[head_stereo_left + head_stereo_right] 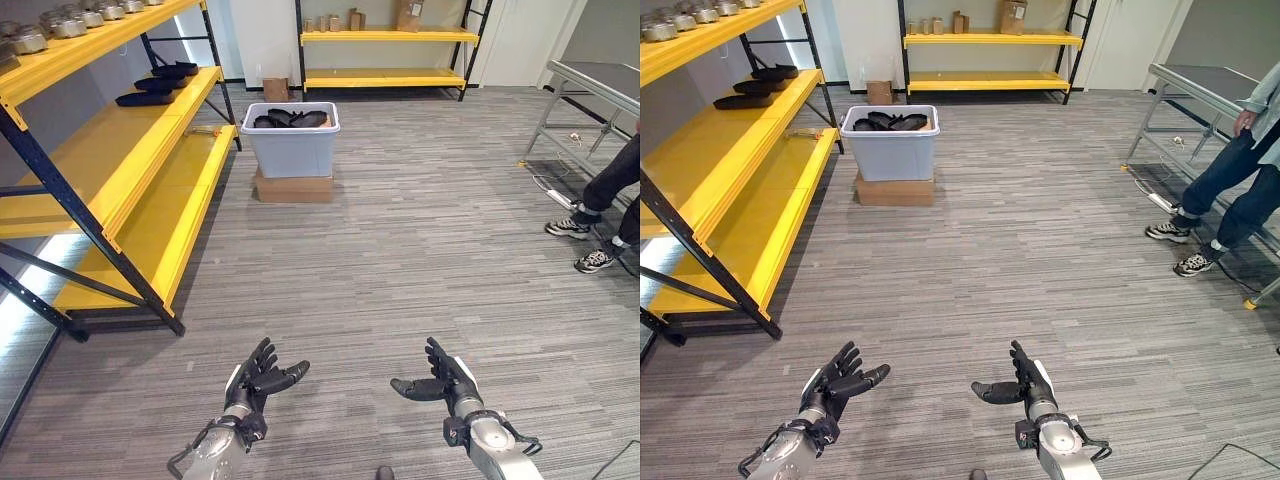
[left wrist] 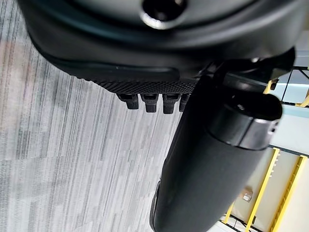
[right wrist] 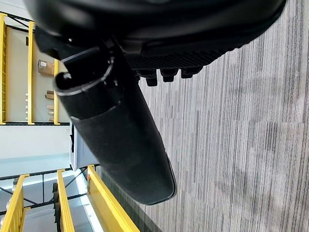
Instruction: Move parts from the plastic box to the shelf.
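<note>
A grey plastic box (image 1: 290, 140) stands on a cardboard carton across the floor, with several black parts (image 1: 290, 118) piled inside. The yellow shelf (image 1: 110, 160) runs along the left; a few black parts (image 1: 158, 84) lie on its middle level. My left hand (image 1: 255, 382) and right hand (image 1: 440, 381) hover low in front of me, far from the box, both open with straight fingers and nothing in them. The wrist views show each hand (image 2: 212, 159) (image 3: 120, 130) over bare grey floor.
Metal cans (image 1: 70, 20) line the shelf's top level. A second yellow shelf (image 1: 385, 55) stands at the far wall with small boxes. A person's legs and shoes (image 1: 585, 235) are at the right by a metal table (image 1: 590, 85). A cardboard box (image 1: 276, 88) sits behind the plastic box.
</note>
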Robot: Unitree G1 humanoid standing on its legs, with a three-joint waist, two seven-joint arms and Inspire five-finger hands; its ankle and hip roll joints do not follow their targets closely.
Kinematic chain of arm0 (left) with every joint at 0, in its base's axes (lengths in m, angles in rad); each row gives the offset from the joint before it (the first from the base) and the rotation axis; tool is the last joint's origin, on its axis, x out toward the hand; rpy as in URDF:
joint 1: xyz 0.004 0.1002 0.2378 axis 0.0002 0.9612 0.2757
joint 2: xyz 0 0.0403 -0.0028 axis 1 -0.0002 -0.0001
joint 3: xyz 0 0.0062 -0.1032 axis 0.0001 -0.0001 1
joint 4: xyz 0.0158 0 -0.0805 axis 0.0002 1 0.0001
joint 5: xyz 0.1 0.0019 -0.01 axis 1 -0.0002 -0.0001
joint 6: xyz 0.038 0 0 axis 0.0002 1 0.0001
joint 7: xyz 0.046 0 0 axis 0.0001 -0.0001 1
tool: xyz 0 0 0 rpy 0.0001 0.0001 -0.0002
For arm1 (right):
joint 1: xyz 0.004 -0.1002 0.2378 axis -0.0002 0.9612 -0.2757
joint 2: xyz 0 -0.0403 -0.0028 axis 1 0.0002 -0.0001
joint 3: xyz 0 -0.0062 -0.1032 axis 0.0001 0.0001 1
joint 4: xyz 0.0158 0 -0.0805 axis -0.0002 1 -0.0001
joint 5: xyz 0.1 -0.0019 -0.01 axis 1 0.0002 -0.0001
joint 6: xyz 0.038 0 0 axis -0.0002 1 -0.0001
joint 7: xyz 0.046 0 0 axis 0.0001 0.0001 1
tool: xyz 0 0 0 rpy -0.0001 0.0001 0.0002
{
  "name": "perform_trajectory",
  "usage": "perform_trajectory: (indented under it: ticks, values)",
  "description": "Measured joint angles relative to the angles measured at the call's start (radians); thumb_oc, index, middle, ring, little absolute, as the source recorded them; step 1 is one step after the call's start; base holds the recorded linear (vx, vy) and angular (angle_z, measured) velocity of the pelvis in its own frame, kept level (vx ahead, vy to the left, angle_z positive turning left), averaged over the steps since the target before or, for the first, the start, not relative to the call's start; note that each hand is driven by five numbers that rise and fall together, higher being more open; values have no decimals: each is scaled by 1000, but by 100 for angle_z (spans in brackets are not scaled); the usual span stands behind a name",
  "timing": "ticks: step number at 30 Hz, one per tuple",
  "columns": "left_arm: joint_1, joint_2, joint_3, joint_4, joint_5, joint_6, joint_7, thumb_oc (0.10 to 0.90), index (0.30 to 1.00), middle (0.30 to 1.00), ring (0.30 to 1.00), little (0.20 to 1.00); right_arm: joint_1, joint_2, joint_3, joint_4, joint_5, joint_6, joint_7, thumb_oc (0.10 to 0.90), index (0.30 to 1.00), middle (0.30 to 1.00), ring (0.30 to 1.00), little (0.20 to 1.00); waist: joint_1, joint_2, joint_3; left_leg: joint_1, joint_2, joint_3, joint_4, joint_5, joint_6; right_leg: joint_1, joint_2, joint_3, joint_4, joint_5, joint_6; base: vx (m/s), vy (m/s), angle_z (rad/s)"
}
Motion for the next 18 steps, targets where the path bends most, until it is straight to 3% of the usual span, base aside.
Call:
perform_trajectory:
  ticks: [9,18]
  values:
    - [3,-2,2,0,-2,6,10,900,1000,1000,1000,1000,-1,6,-1,0,10,-10,4,900,1000,1000,1000,1000,0,-2,1,12,1,-2,-5,-9,-5,18,-1,-1,-1,-11,9,0,0,0]
    - [4,-2,2,-7,-6,73,4,900,1000,1000,1000,1000,0,6,0,0,10,-10,39,900,1000,1000,1000,1000,1,-3,1,11,1,-2,-4,-7,-1,16,0,-4,-1,-8,5,0,0,0]
